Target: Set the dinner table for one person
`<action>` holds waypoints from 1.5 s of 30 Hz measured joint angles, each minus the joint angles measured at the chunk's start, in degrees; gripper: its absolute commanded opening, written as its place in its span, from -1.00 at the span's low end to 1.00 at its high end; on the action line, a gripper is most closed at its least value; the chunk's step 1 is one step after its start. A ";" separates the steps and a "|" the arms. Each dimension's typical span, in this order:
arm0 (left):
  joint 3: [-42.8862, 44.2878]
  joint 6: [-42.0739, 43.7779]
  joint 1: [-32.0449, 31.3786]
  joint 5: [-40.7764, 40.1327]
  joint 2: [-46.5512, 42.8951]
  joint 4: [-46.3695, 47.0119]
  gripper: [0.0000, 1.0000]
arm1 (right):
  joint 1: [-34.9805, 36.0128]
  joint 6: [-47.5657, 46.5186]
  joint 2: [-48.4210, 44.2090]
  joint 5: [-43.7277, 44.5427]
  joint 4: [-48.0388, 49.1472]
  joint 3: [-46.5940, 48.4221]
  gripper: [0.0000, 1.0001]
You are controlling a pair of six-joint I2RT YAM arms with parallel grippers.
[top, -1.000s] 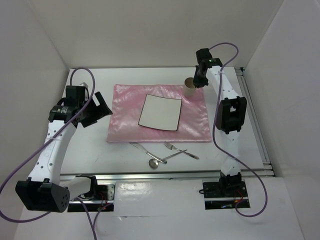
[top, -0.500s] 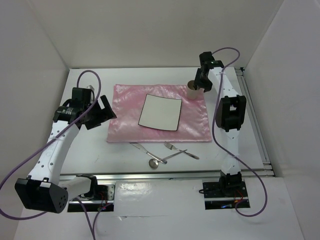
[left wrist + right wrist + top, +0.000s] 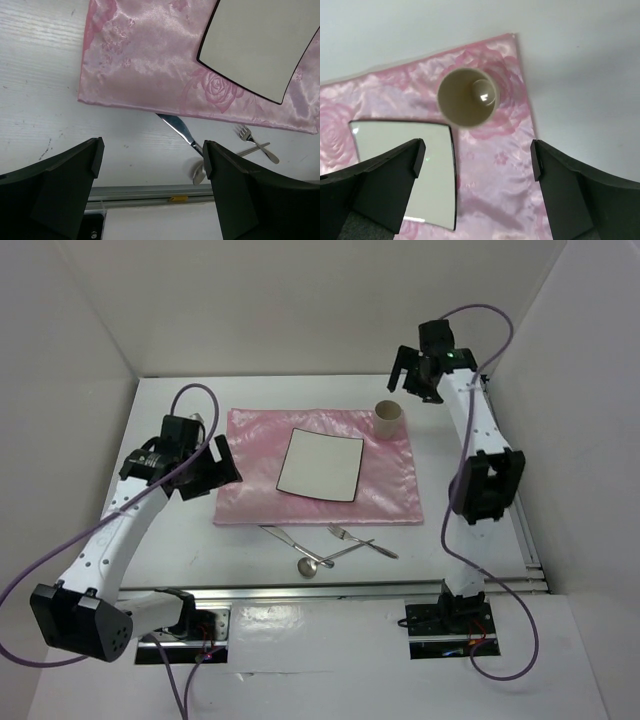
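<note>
On the white dinner table (image 3: 300,392) lies a shiny pink cloth (image 3: 250,470) with a white square plate (image 3: 320,463) on it. A beige cup (image 3: 388,417) stands upright on the cloth's far right corner. My right gripper (image 3: 408,380) hovers open above and behind the cup, holding nothing; the right wrist view looks down into the cup (image 3: 467,97) ahead of the gripper (image 3: 477,150). A knife (image 3: 285,537), fork (image 3: 360,540) and spoon (image 3: 325,560) lie in front of the cloth. My left gripper (image 3: 213,475) is open at the cloth's left edge.
Aluminium rails (image 3: 350,585) run along the table's front edge and right side. White walls enclose the back and both sides. In the left wrist view the knife (image 3: 177,127), spoon (image 3: 199,172) and fork (image 3: 257,145) lie below the cloth (image 3: 145,60).
My right gripper opened, let go of the cup on the cloth's corner, and drew up and back to the right. My left gripper moved right toward the cloth's left edge.
</note>
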 measured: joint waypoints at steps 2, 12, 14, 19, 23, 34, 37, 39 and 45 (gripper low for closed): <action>-0.57 -1.05 -2.34 -0.98 0.17 -0.11 0.96 | 0.55 -0.63 -10.67 -0.31 2.80 -10.03 0.98; -10.97 -5.84 -10.43 -2.27 -1.73 -0.26 0.78 | 19.47 2.36 -50.77 -6.64 10.95 -62.42 0.29; -11.04 -6.25 -12.11 -2.38 -2.08 0.13 0.78 | 23.61 5.92 -51.71 -7.48 10.64 -68.94 0.21; -11.06 -7.26 -16.13 -3.17 -1.97 0.24 0.78 | 35.56 12.68 -50.84 -5.35 8.04 -74.42 0.09; -11.04 -7.30 -16.44 -3.91 -1.79 0.22 0.78 | 37.46 13.64 -45.46 -2.36 7.19 -72.46 0.16; -11.04 -7.28 -16.61 -4.39 -1.29 0.31 0.81 | 39.76 2.60 -31.12 1.66 9.38 -69.90 0.11; -11.04 -7.28 -16.61 -4.42 -1.29 0.42 0.81 | 39.76 0.17 -29.88 1.81 10.84 -69.90 0.11; -11.04 -7.28 -16.61 -4.50 -1.18 0.61 0.81 | 39.76 -1.01 -28.41 1.97 11.82 -69.85 0.04; -11.04 -7.19 -16.61 -4.57 0.48 0.79 0.81 | 39.74 -3.78 -26.12 2.10 14.05 -69.48 -0.08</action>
